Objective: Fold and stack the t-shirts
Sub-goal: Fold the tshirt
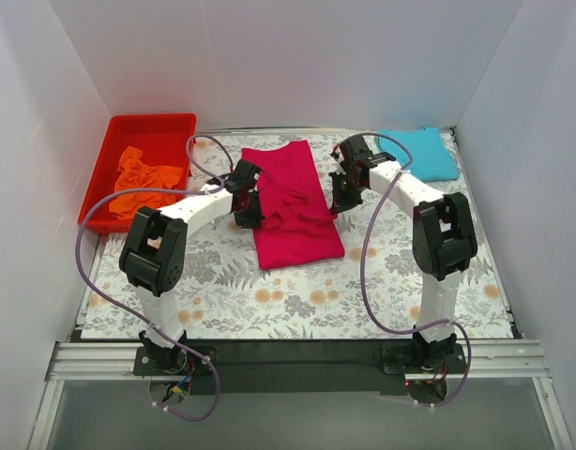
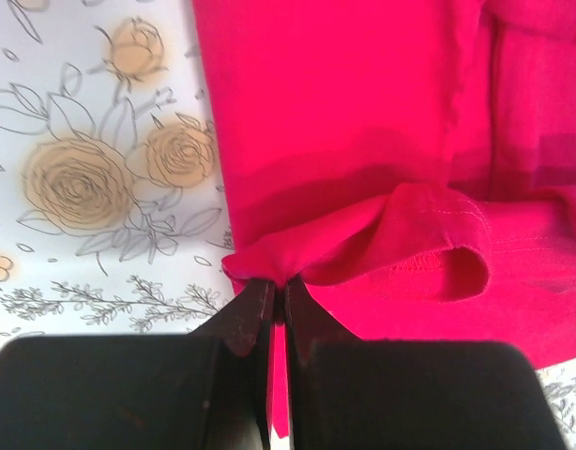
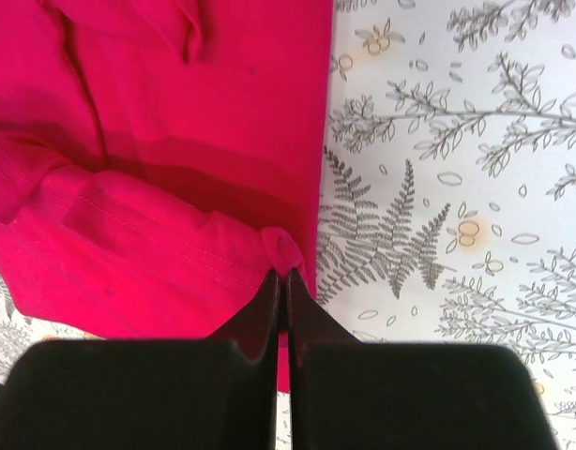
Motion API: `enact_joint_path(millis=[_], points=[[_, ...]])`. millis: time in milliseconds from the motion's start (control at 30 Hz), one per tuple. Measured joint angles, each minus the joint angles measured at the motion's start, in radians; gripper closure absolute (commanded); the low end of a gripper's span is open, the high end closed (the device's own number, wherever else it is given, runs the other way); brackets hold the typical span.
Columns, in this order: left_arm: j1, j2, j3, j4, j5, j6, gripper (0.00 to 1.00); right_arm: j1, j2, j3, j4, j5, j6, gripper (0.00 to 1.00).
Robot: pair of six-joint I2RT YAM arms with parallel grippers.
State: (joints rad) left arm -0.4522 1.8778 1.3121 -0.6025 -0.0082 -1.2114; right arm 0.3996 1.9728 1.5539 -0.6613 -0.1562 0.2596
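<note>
The crimson-pink t-shirt [image 1: 293, 202] lies folded lengthwise in the middle of the table. My left gripper [image 1: 248, 214] is shut on its left edge, pinching a raised fold of crimson-pink cloth [image 2: 363, 234] in the left wrist view. My right gripper [image 1: 342, 200] is shut on its right edge, with cloth bunched at the fingertips on the shirt [image 3: 157, 187] in the right wrist view. The turquoise blue t-shirt [image 1: 421, 153] lies folded at the back right. The orange t-shirt [image 1: 145, 178] is crumpled in the red bin [image 1: 172, 126].
The red plastic bin stands at the back left. The floral tablecloth [image 1: 297, 300] covers the table. White walls enclose the left, right and back. Purple cables loop off both arms.
</note>
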Motion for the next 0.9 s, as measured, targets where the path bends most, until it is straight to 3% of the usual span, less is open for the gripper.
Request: enact_joint_path(millis=[900], points=[[0.018,0.048,-0.021,0.151,-0.061,0.021,0.98,-0.013,0.098,0.028,0.103,0.015,0.008,0.99]])
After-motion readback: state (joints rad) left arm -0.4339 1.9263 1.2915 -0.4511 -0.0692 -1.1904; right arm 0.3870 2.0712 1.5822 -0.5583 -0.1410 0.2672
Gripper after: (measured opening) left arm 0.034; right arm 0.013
